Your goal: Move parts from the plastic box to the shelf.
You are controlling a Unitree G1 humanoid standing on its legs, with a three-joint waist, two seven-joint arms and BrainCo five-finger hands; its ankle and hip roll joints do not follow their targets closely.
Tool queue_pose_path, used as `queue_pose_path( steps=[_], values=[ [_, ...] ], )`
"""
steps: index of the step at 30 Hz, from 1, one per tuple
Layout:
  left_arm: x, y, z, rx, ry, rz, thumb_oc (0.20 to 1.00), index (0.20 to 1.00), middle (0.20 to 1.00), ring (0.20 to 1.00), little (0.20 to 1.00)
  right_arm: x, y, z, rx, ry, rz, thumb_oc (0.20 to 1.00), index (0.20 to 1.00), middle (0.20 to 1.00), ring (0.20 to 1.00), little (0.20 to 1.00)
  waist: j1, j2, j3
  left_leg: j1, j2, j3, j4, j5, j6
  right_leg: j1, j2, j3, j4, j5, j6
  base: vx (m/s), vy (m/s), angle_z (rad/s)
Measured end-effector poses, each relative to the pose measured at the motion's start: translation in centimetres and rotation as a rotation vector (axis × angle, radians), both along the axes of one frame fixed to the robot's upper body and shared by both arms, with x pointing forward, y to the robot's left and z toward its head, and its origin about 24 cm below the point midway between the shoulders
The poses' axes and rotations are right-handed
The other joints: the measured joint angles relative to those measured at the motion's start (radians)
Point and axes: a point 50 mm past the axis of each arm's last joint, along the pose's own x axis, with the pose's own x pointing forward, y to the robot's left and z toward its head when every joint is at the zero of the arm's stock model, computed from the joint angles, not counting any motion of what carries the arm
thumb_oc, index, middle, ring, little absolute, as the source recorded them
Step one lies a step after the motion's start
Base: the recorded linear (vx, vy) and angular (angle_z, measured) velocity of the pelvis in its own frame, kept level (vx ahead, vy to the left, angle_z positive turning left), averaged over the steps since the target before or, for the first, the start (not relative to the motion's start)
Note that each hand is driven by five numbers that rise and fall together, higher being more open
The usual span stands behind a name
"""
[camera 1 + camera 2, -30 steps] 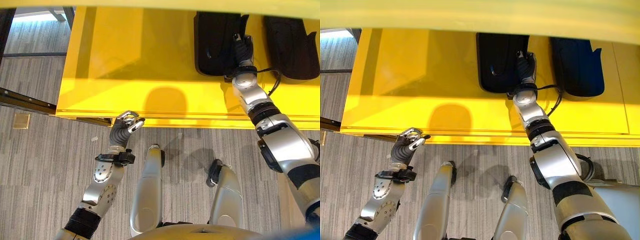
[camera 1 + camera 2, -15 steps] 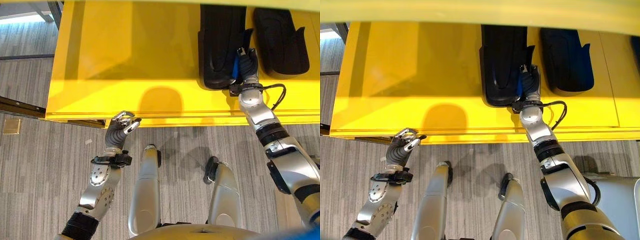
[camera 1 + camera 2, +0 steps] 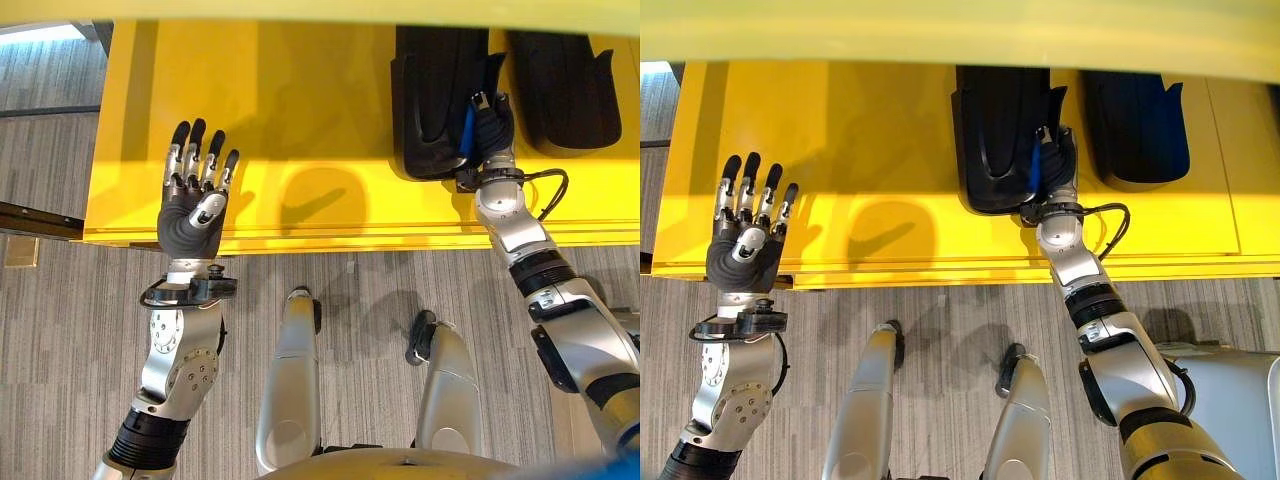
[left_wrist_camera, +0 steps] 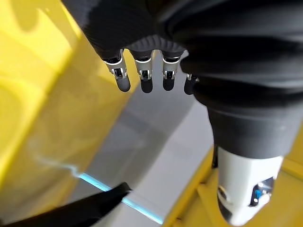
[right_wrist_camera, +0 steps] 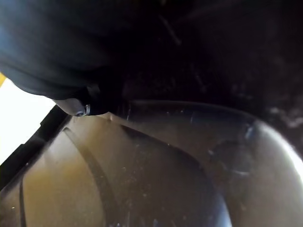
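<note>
A long black plastic part (image 3: 430, 90) lies on the yellow shelf (image 3: 300, 120), with a second black part (image 3: 560, 80) to its right. My right hand (image 3: 490, 135) sits at the first part's near right corner, fingers curled on its edge. That part's dark glossy surface (image 5: 165, 179) is very close in the right wrist view. My left hand (image 3: 192, 215) is raised over the shelf's front left, palm up and holding nothing. Its fingers (image 4: 142, 80) are straight in the left wrist view.
An upper yellow board (image 3: 320, 10) overhangs the shelf along the top of the view. Grey carpet (image 3: 60, 330) lies in front of the shelf, with a dark rail (image 3: 40, 218) at the left. A grey box (image 3: 1240, 390) stands at the lower right.
My left hand has risen from below the shelf's front edge and its fingers have stayed open. The right hand stays on the black part's corner.
</note>
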Motion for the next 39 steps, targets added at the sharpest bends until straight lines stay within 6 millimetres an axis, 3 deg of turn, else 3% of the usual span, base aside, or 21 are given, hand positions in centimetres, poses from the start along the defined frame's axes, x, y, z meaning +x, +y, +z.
queue_pose_path(
  steps=[13,28,37,39],
  values=[
    [0.0,-0.1,0.8,-0.012,-0.048,-0.007,1.0,1.0,1.0,1.0,1.0,0.0,0.1,0.4,0.004,-0.021,0.011,0.2,0.2,0.2,0.2,0.2,0.003,-0.003,0.002,-0.011,0.0,-0.001,0.005,0.0,-0.001,-0.013,0.0,0.001,0.007,-0.001,-0.002,0.0,0.0,0.0],
    [0.1,-0.2,0.9,-0.014,-0.051,-0.006,1.0,1.0,1.0,1.0,1.0,0.4,3.4,0.5,0.146,-0.032,0.065,0.2,0.2,0.2,0.2,0.2,0.027,-0.001,0.003,-0.01,-0.001,-0.001,0.003,0.003,-0.006,-0.014,-0.001,0.001,0.014,-0.003,-0.004,0.0,0.0,0.0],
    [0.1,-0.2,0.9,-0.014,-0.051,-0.006,1.0,1.0,1.0,1.0,1.0,0.5,4.0,0.8,0.196,-0.033,0.086,0.2,0.2,0.2,0.2,0.2,0.028,0.0,0.004,-0.01,-0.001,-0.003,0.001,-0.003,-0.004,-0.019,-0.002,0.003,0.022,-0.013,-0.004,0.01,0.0,0.0],
    [0.1,-0.2,0.8,-0.013,-0.045,-0.003,1.0,1.0,1.0,1.0,1.0,0.5,4.2,0.9,0.203,-0.036,0.088,0.2,0.2,0.2,0.2,0.2,0.03,0.0,0.004,-0.012,-0.002,-0.004,0.002,0.009,-0.019,-0.022,-0.002,0.003,0.028,-0.013,-0.006,-0.04,0.004,0.01]
  ],
)
